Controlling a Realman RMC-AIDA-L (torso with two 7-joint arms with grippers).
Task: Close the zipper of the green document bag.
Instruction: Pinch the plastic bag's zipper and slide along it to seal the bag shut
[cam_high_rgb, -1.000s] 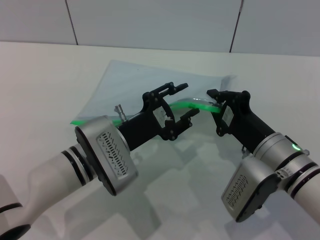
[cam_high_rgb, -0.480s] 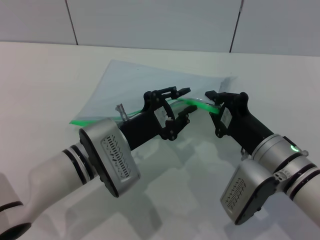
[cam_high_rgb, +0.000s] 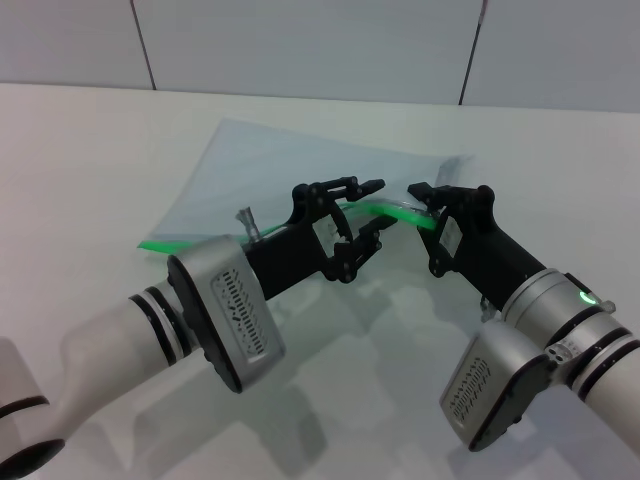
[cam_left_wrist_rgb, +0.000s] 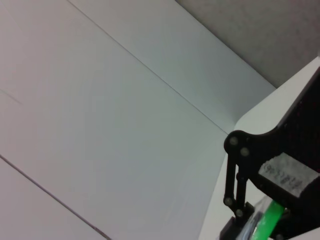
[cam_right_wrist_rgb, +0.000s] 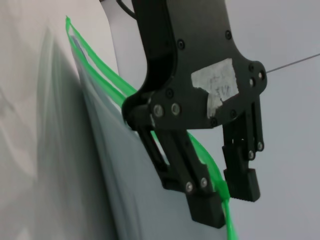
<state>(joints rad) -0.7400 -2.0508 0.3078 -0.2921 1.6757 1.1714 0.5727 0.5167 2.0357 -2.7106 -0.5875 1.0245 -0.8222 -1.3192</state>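
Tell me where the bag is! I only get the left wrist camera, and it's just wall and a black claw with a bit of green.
Observer: The bag lies on the white table, in front of both arms.
Operator: Whose claw is that black one?
Observer: That's the right claw. It is pinching the green zip strip and holding that end up off the table.
Operator: And my left claw?
Observer: The left claw is open, one finger on each side of the strip, close beside the right claw.
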